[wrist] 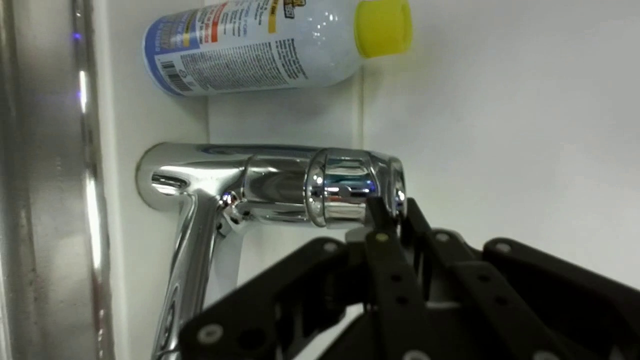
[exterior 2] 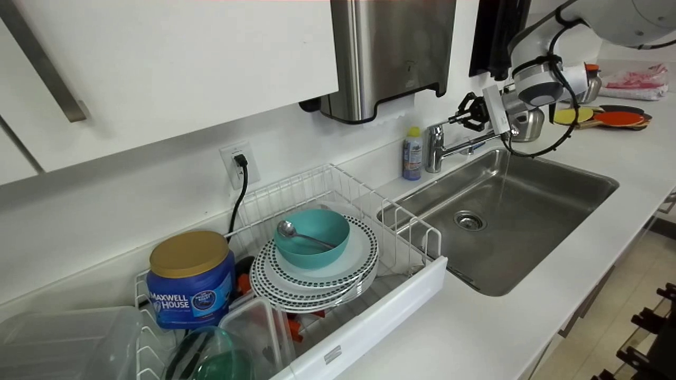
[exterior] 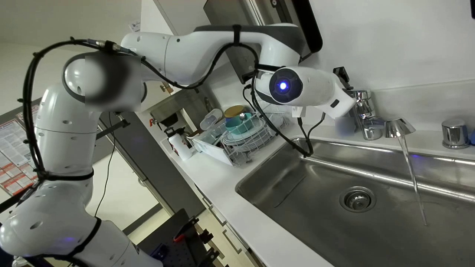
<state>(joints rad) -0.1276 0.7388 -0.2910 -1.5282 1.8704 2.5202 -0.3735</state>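
Chrome faucet [wrist: 280, 182], centre left of the wrist view, with black fingers [wrist: 395, 270] overlapping its capped end.
We see the fingers, at lower right, drawn together but for a narrow gap; we cannot tell whether they grip any part of the faucet. Along the top of that frame we note a yellow-capped spray can [wrist: 250, 55]. In an exterior view, at right, water [exterior: 410, 168] falls from the faucet into a steel sink [exterior: 308, 222].

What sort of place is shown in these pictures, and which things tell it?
Probably a kitchen, perhaps a shared one: a steel sink with its faucet running, a rack holding plates, and what looks like a wall dispenser.
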